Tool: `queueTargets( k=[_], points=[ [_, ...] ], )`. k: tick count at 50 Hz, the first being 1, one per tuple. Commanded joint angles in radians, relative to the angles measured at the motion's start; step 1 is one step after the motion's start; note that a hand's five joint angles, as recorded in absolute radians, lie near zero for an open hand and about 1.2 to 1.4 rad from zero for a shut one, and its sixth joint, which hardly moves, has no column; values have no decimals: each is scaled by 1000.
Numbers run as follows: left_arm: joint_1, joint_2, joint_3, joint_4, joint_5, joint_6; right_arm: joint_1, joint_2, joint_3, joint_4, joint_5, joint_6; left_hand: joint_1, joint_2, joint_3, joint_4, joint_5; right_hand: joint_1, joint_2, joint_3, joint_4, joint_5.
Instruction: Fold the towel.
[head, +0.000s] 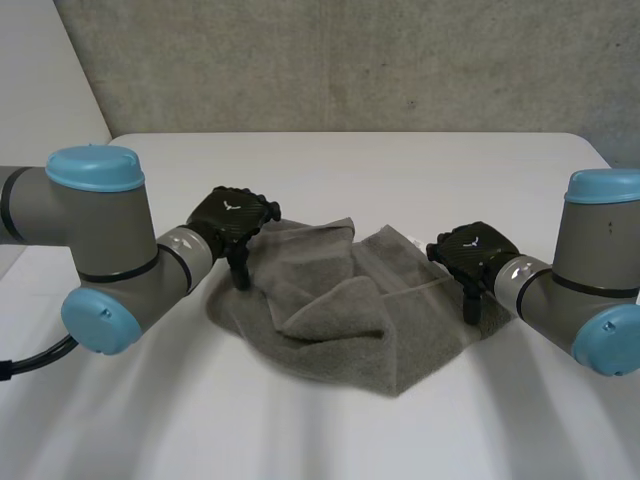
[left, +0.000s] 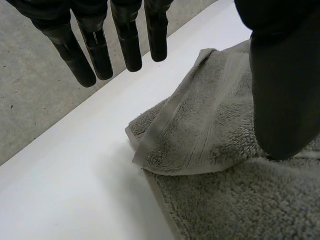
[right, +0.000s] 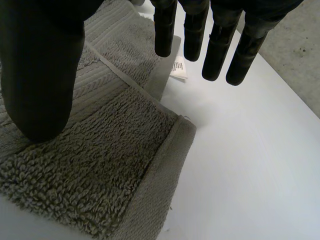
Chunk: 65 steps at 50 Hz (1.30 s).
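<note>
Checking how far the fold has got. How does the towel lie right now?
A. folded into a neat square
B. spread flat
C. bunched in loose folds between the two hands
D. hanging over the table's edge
C: the towel lies rumpled on the table, with the left hand at one end and the right hand at the other, fingers straight.

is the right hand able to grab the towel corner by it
Likely yes: the right hand is open at the towel corner, thumb over the cloth, fingers beyond its edge, nothing between.
</note>
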<state>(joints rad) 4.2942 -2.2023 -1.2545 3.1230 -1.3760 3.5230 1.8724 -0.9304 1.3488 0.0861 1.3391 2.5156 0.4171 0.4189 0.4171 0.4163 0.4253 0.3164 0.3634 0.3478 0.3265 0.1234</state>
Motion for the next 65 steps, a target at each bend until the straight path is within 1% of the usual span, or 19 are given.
queueTargets(
  k=[1,13,15,21,23,27,33,41,42,43,45,46,48,49,50,65],
  points=[
    [1,-103,41,0,-2,68,-1,33,-10,-25,-5,0,-30,-32,-30,-30,-213,12,-35,-19,2,31],
    [-5,-126,41,35,18,70,-1,35,-13,-37,-5,2,31,29,31,32,-151,56,9,25,46,75],
    [-8,-129,43,35,34,68,-1,36,-13,-40,-5,0,87,85,87,88,-96,112,65,80,102,130],
    [-16,-128,46,37,38,67,-1,36,-13,-40,-5,0,160,159,160,161,-22,188,141,157,178,207],
    [-17,-125,47,37,38,65,-1,36,-13,-40,-6,0,248,246,248,249,65,212,165,180,202,230],
    [-20,-123,47,35,41,63,-1,45,-16,-39,-8,-1,293,291,293,293,110,212,165,181,202,230],
    [-30,-128,43,35,69,63,-2,58,-33,-39,-5,-3,345,343,345,346,162,191,144,160,181,210],
    [-37,-137,40,37,75,60,-30,58,-42,-40,5,3,360,358,360,361,177,191,144,160,181,210],
    [-42,-139,40,37,77,60,-32,58,-46,-39,8,3,418,416,418,419,235,191,144,160,181,210],
    [-42,-139,40,37,77,60,-32,58,-46,-39,8,3,419,417,419,420,236,191,144,160,181,210],
    [-47,-139,41,37,75,59,-38,58,-51,-37,8,5,655,654,655,656,473,191,144,160,181,210],
    [-47,-139,41,37,75,59,-38,58,-51,-37,8,5,657,655,657,657,474,191,144,160,181,210],
    [-48,-135,41,46,66,57,-45,59,-56,-34,8,3,878,877,878,879,696,191,144,160,181,210],
    [-48,-135,41,46,66,57,-45,59,-56,-34,8,3,880,878,880,880,697,191,144,160,181,210],
    [-48,-132,38,52,64,57,-45,59,-60,-32,6,5,978,976,978,979,795,197,150,166,187,216],
    [-31,-27,-37,58,61,45,-62,94,-116,9,3,5,979,977,979,980,796,241,194,210,231,260]
  ],
)
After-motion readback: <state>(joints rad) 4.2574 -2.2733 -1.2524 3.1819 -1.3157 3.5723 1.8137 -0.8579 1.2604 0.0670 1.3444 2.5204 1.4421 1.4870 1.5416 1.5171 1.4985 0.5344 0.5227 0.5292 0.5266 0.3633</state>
